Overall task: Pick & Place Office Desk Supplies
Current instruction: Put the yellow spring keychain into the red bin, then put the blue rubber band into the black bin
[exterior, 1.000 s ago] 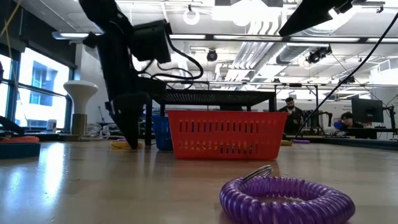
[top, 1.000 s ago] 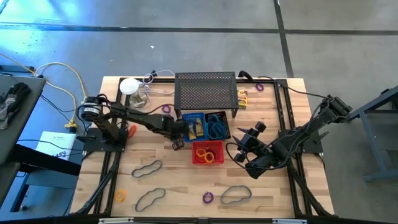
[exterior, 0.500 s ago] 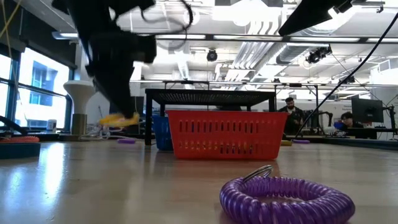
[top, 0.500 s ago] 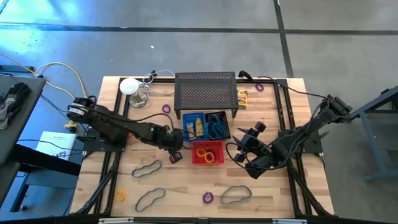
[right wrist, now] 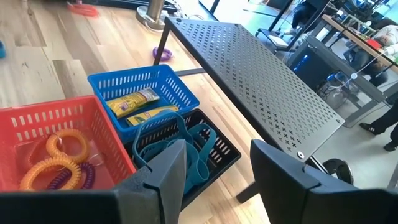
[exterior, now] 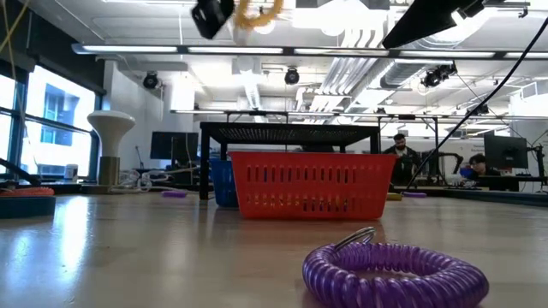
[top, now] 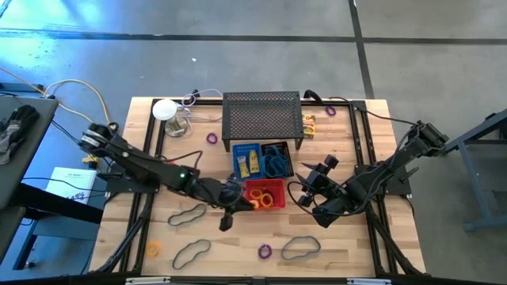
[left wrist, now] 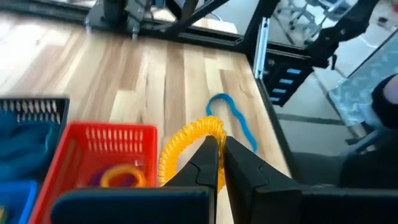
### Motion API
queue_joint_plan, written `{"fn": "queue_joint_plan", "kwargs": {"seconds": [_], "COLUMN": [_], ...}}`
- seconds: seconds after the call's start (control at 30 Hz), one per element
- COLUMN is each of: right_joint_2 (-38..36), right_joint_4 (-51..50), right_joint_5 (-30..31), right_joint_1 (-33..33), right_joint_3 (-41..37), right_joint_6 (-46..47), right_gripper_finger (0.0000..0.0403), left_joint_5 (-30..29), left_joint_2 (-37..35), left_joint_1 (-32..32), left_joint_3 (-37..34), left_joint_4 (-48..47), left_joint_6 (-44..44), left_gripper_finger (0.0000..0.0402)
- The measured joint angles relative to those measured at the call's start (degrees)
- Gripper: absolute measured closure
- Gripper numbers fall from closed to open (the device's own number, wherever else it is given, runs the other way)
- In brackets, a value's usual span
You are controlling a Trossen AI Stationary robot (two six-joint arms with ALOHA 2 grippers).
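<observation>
My left gripper (top: 240, 199) hovers at the left edge of the red bin (top: 264, 194) and is shut on a yellow coiled ring (left wrist: 180, 149). In the low view that ring (exterior: 257, 8) sits high at the picture's top. The red bin (left wrist: 93, 155) holds orange, yellow and purple rings. Yellow boxes fill the blue bin (top: 248, 161), and blue cords fill the black bin (top: 276, 161). My right gripper (right wrist: 214, 180) is open and waits right of the bins. Loose cords (top: 188, 214) (top: 191, 252) (top: 301, 247) lie flat on the table, as do a purple ring (top: 264, 252) and a yellow ring (top: 153, 248). My left gripper (left wrist: 221, 146) pinches the yellow coiled ring between its two fingers, at a stretch of the coil (left wrist: 208, 132) beside the fingertips. The ring is lifted clear of the table, and the rest of its loop stands out to one side of the fingers.
The black mesh rack (top: 262, 119) stands behind the bins. A white lamp-like object (top: 165, 109), a purple ring (top: 212, 138), yellow boxes (top: 308, 123) and another purple ring (top: 330, 111) sit near the far edge. A purple coiled ring (exterior: 390, 272) lies close to the low camera.
My left gripper has risen from the table with the yellow ring and moved toward the near edge and to the right. It went from beside the blue bin to the red bin's left edge. The ring, on the table a second ago, is now lifted clear.
</observation>
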Motion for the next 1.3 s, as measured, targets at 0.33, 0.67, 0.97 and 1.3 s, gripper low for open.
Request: {"fn": "queue_joint_plan", "kwargs": {"seconds": [0.33, 0.67, 0.97, 1.3], "right_joint_2": [0.0, 0.0, 0.0, 0.0], "right_joint_4": [0.4, 0.1, 0.4, 0.6], "right_joint_5": [-0.1, -0.6, -0.7, -1.1], "right_joint_1": [0.0, 0.0, 0.0, 0.0], "right_joint_3": [0.0, 0.0, 0.0, 0.0], "right_joint_6": [-0.4, -0.4, -1.2, -1.5], "right_gripper_finger": [0.0235, 0.0235, 0.0235, 0.0235], "left_joint_5": [6.4, 8.6, 7.4, 6.4], "left_joint_2": [11.6, 16.4, 16.4, 16.3], "left_joint_1": [6.2, 10.5, 9.4, 8.1], "left_joint_3": [-0.2, -0.1, -0.1, -0.1], "left_joint_4": [10.8, 9.0, 6.7, 9.6], "left_joint_6": [1.7, -4.0, -0.1, 0.5], "left_gripper_finger": [0.0397, 0.0397, 0.0338, 0.0284]}}
